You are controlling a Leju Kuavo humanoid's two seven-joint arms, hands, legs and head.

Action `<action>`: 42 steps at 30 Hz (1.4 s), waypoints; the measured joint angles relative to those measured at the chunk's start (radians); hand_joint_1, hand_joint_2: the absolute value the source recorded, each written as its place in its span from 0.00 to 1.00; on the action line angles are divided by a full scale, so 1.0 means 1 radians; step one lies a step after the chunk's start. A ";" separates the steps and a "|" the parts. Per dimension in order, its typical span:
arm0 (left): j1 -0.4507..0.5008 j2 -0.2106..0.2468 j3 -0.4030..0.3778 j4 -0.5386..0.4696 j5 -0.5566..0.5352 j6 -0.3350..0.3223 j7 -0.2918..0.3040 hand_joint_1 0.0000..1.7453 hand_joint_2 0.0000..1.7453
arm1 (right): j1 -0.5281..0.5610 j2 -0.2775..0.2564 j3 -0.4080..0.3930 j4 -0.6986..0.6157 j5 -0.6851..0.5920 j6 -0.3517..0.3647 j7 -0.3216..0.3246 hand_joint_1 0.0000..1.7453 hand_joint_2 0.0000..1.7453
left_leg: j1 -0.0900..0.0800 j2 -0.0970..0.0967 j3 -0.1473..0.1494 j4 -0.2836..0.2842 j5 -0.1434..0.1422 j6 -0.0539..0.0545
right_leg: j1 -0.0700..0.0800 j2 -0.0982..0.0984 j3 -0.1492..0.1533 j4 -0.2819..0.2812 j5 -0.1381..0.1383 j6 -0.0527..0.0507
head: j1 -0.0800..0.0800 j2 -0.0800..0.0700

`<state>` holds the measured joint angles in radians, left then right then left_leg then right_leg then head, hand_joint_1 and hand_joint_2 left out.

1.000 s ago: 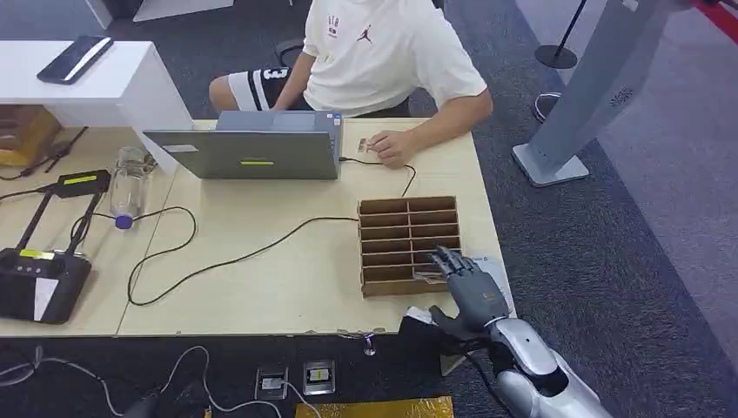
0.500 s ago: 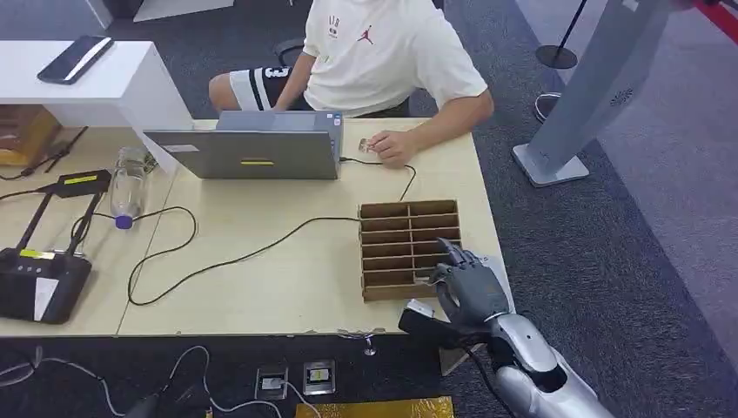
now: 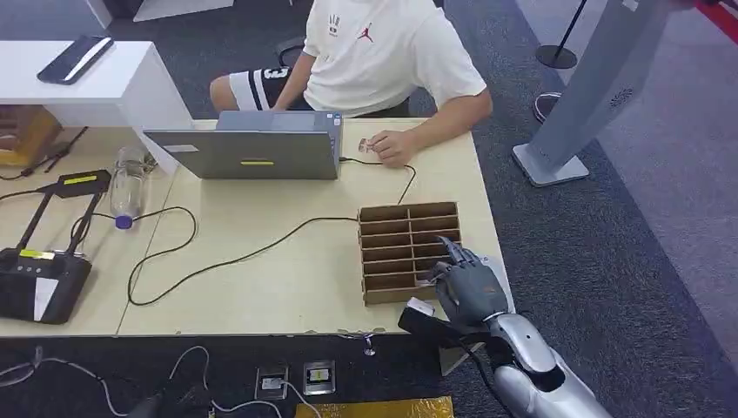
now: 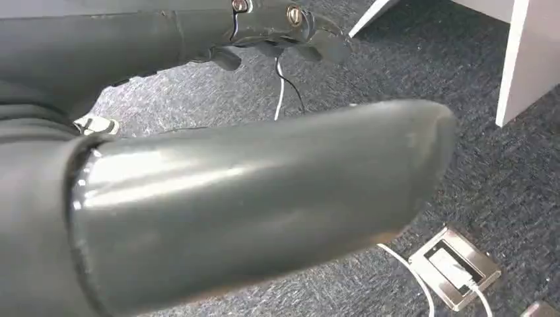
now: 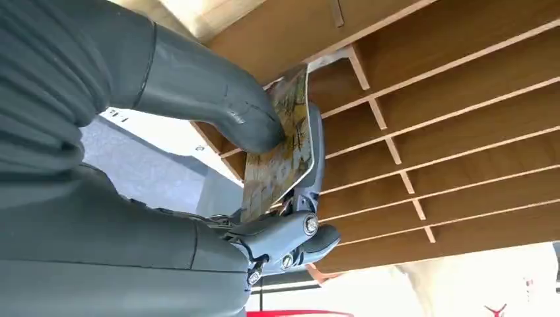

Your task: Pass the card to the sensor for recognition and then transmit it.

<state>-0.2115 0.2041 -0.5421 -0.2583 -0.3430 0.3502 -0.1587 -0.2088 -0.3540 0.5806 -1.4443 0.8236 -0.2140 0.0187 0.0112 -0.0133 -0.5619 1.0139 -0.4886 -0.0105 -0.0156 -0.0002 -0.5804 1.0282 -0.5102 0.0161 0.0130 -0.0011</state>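
A colourfully printed card point(image 5: 280, 155) stands in a near slot of the wooden slotted rack point(image 3: 392, 248), at the rack's right end. My right hand point(image 3: 470, 292) reaches over the table's front right corner and pinches this card between the thumb point(image 5: 218, 99) and the fingers point(image 5: 314, 152). A black flat device point(image 3: 39, 283) with a white label lies at the table's left end. My left hand point(image 4: 251, 191) hangs beside the table over grey carpet and holds nothing.
A person in a white shirt point(image 3: 383, 52) sits across the table with one hand beside a grey laptop point(image 3: 248, 148). Black cables point(image 3: 218, 257) cross the tabletop. A plastic bottle point(image 3: 129, 183) and a black arm stand point(image 3: 74, 187) are at the left.
My right hand's fingers, spread over the rack a second ago, have curled in at the near slots and now pinch the card. The arm has edged slightly forward.
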 joint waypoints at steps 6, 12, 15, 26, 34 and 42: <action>0.000 -0.001 0.000 0.000 -0.006 0.002 -0.006 0.00 0.00 | -0.015 0.006 -0.015 0.001 0.019 -0.034 -0.004 1.00 1.00 | 0.000 0.000 0.000 0.000 0.000 0.000 | 0.000 0.000 0.000 0.000 0.000 0.000 | 0.000 0.000; -0.001 -0.004 0.000 0.000 -0.017 0.003 -0.010 0.00 0.00 | -0.066 0.007 -0.059 0.000 0.029 -0.040 -0.070 1.00 1.00 | 0.000 0.000 0.000 0.000 0.000 0.000 | 0.000 0.000 0.000 0.000 0.000 0.000 | 0.000 0.000; -0.003 -0.007 0.000 0.000 -0.022 0.003 -0.013 0.00 0.00 | -0.130 0.007 -0.106 0.009 0.037 -0.050 -0.122 1.00 1.00 | 0.000 0.000 0.000 0.000 0.000 0.000 | 0.000 0.000 0.000 0.000 0.000 0.000 | 0.000 0.000; -0.011 -0.020 0.000 -0.001 -0.047 -0.002 -0.019 0.00 0.00 | -0.263 0.025 -0.211 0.071 0.097 -0.054 -0.205 1.00 1.00 | 0.000 0.000 0.000 0.000 0.000 0.000 | 0.000 0.000 0.000 0.000 0.000 0.000 | 0.000 0.000; -0.026 -0.021 -0.001 -0.003 -0.076 -0.027 -0.019 0.00 0.00 | -0.325 0.032 -0.251 0.119 0.125 -0.053 -0.230 1.00 1.00 | 0.000 0.000 0.000 0.000 0.000 0.000 | 0.000 0.000 0.000 0.000 0.001 0.000 | 0.000 0.000; -0.054 -0.023 -0.002 -0.015 -0.103 -0.060 -0.014 0.00 0.00 | -0.561 0.046 -0.244 0.363 0.153 -0.118 -0.335 1.00 1.00 | 0.000 0.000 0.000 0.000 0.001 0.000 | 0.000 0.000 0.000 0.001 0.001 0.000 | 0.000 0.000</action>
<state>-0.2656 0.1812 -0.5436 -0.2731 -0.4463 0.2899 -0.1732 -0.7700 -0.3079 0.3365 -1.0809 0.9762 -0.3322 -0.3166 0.0111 -0.0131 -0.5622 1.0141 -0.4879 -0.0103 -0.0157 -0.0001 -0.5802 1.0291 -0.5087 0.0162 0.0126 -0.0011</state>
